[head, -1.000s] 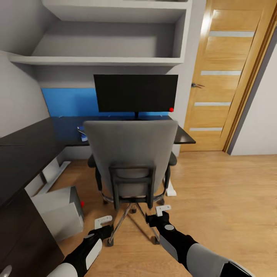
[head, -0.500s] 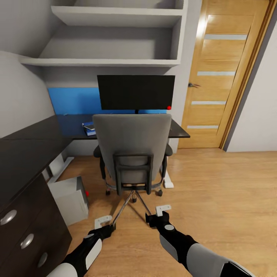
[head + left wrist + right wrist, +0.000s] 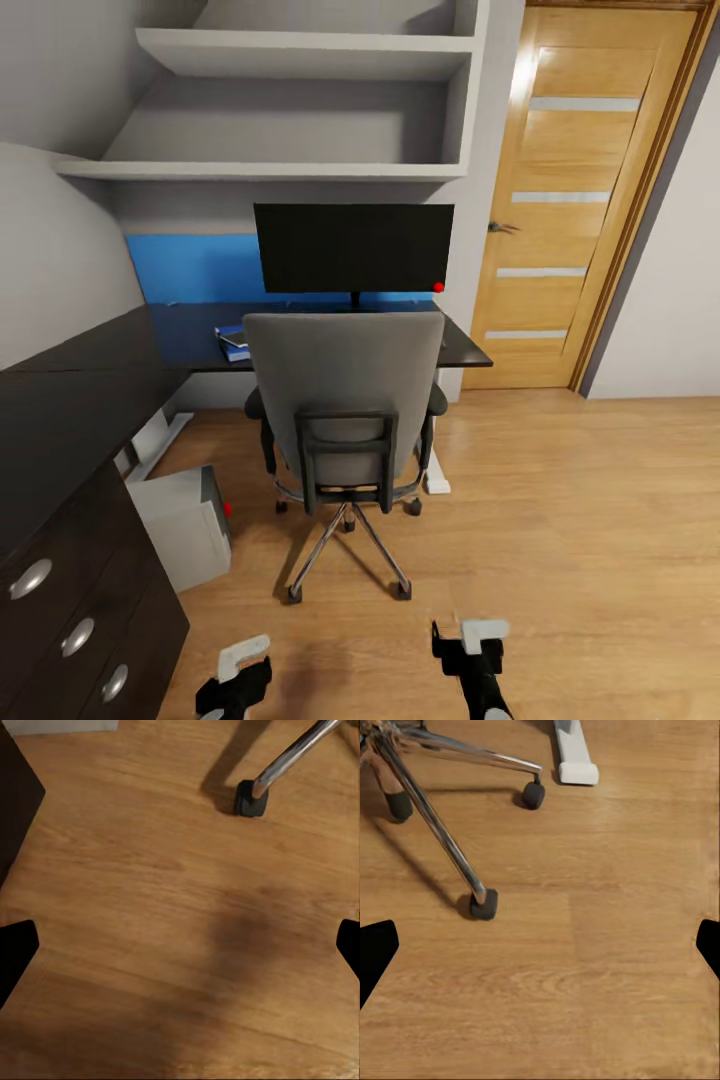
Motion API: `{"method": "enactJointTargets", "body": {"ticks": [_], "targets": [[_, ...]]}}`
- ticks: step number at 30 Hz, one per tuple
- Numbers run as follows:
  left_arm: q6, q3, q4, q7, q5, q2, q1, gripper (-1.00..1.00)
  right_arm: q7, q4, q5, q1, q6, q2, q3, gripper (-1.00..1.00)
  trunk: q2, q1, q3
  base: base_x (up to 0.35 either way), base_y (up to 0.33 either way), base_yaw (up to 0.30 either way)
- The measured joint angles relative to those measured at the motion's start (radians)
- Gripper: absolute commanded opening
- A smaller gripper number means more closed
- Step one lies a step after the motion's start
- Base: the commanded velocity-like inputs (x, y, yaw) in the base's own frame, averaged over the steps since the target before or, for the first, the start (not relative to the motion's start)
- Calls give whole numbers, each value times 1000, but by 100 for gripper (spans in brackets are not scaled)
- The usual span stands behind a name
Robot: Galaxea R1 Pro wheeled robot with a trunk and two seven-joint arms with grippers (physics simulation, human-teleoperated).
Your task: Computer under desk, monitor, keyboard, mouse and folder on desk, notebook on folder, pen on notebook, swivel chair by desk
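The grey swivel chair (image 3: 345, 385) stands with its back to me, drawn up to the black desk (image 3: 90, 390). Behind it the monitor (image 3: 352, 248) stands on the desk. A blue folder (image 3: 232, 341) lies on the desktop, partly behind the chair's back. The grey computer (image 3: 185, 520) sits on the floor under the desk's left wing. Keyboard and mouse are hidden from here. My left gripper (image 3: 238, 668) and right gripper (image 3: 467, 640) hang open over bare floor, short of the chair's chrome base (image 3: 431, 814). One caster (image 3: 250, 797) lies ahead of the left gripper (image 3: 180, 945).
Dark drawers with silver knobs (image 3: 80, 640) stand close at my left. A white desk foot (image 3: 574, 754) lies beyond the chair base. An oak door (image 3: 570, 200) is at the right, with open plank floor (image 3: 580, 540) in front of it. Grey shelves (image 3: 290, 110) hang above the monitor.
The view has drawn back from the desk, so the chair looks smaller. Both grippers have pulled back from the chair's base and sit lower in the head view.
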Motion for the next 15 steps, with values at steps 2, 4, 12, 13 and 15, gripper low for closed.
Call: {"method": "enactJointTargets", "body": {"ticks": [2, 4, 12, 13, 15], "targets": [[-2, -2, 1, 1, -1, 0, 15, 100, -4, 1, 0, 17, -10, -7, 1, 100, 14, -8, 7, 0, 0, 0], [-4, -2, 2, 1, -1, 1, 28, 100, -6, 2, -1, 28, -17, -14, 1, 100, 28, -15, 13, 0, 0, 0], [-32, -2, 3, 2, 0, 8, 80, 100, -7, 2, -7, 89, -114, -55, 1, 100, 84, -46, 38, 0, 0, 0], [-48, -2, 3, 2, 1, 8, 92, 100, -7, 2, -7, 91, -122, -62, 0, 100, 91, -50, 41, 0, 0, 0], [-79, -2, 3, 2, 1, 9, 118, 100, -6, 2, -7, 101, -135, -74, 2, 100, 105, -58, 47, 0, 0, 0]]}}
